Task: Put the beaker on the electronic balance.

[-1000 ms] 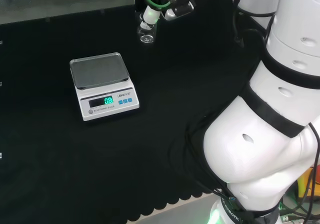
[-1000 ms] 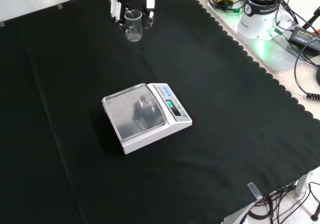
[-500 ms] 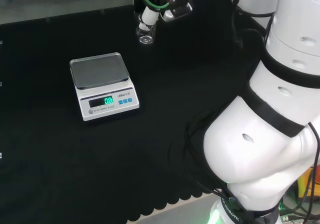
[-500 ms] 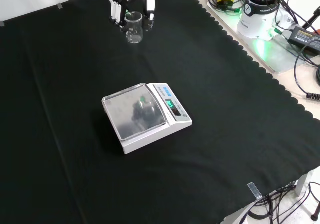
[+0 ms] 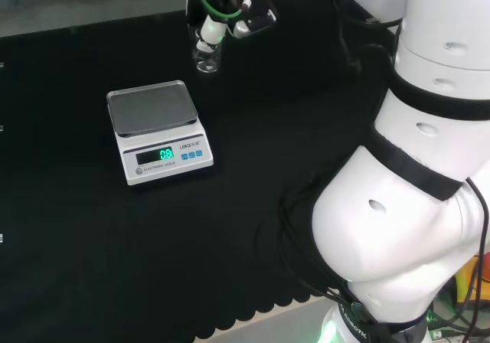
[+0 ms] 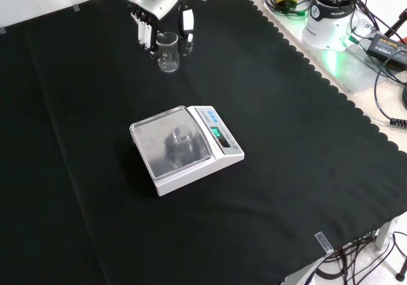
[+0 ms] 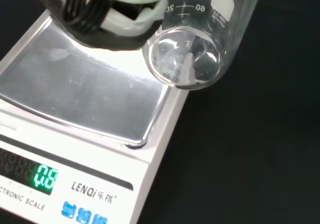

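While the hand (image 6: 159, 5) carried the beaker (image 6: 168, 51), it drew nearer the balance (image 6: 187, 148).
Fingers stayed curled round the glass; the pan was bare, so placing remained.

light: bright, even | glare: balance pan (image 7: 85, 94) | blur: hand (image 7: 100, 9) close-up

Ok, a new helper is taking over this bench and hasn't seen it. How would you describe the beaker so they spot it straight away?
In the front view, start at the white balance in the middle of the black cloth, then look toward the far edge. There the black and white hand has its fingers around a small clear glass beaker. It is the one see-through thing there, with printed measuring marks on its side.
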Action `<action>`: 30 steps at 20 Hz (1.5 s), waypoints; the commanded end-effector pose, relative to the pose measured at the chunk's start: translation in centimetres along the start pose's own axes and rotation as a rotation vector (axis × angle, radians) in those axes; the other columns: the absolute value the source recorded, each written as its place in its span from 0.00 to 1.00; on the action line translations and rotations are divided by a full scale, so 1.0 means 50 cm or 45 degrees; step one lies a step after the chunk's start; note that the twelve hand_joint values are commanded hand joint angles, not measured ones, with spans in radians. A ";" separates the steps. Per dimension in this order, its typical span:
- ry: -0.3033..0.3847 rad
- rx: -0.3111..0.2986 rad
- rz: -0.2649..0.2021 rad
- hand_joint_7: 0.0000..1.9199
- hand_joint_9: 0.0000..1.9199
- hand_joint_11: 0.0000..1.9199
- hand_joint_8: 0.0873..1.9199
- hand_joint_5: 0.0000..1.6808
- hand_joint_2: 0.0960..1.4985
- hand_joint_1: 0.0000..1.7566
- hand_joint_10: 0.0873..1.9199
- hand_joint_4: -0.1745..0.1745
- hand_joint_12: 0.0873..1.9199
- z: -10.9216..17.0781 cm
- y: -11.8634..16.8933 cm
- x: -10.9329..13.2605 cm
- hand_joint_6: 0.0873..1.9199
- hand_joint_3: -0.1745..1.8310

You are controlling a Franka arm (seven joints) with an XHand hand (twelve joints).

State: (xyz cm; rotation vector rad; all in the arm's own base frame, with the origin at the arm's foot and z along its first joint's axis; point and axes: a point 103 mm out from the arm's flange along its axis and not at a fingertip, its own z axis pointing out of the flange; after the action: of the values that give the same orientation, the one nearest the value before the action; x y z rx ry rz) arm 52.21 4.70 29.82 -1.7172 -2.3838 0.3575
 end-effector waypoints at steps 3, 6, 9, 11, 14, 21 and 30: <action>-0.006 0.050 -0.147 0.59 0.78 0.84 0.36 0.71 0.50 0.68 0.02 0.00 0.20 0.023 0.128 0.061 0.34 0.30; -0.022 0.092 -0.178 0.59 0.78 0.84 0.36 0.72 0.50 0.68 0.02 0.00 0.20 0.041 0.180 0.090 0.34 0.30; -0.027 0.114 -0.209 0.59 0.78 0.84 0.36 0.72 0.50 0.68 0.02 0.00 0.20 0.060 0.226 0.118 0.34 0.30; -0.038 0.124 -0.218 0.59 0.78 0.84 0.36 0.72 0.50 0.68 0.02 0.00 0.20 0.074 0.251 0.137 0.34 0.30; -0.026 0.128 -0.246 0.59 0.78 0.84 0.36 0.72 0.50 0.68 0.02 0.00 0.20 0.094 0.280 0.161 0.34 0.30; -0.002 0.135 -0.265 0.59 0.78 0.83 0.36 0.71 0.50 0.68 0.01 0.00 0.20 0.133 0.310 0.194 0.34 0.31; -0.002 0.147 -0.254 0.59 0.78 0.83 0.36 0.71 0.50 0.68 0.01 0.00 0.20 0.141 0.306 0.186 0.34 0.31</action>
State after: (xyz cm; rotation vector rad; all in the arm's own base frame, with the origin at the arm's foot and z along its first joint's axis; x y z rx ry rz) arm 61.30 17.63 18.59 -1.4142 -2.4591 0.4508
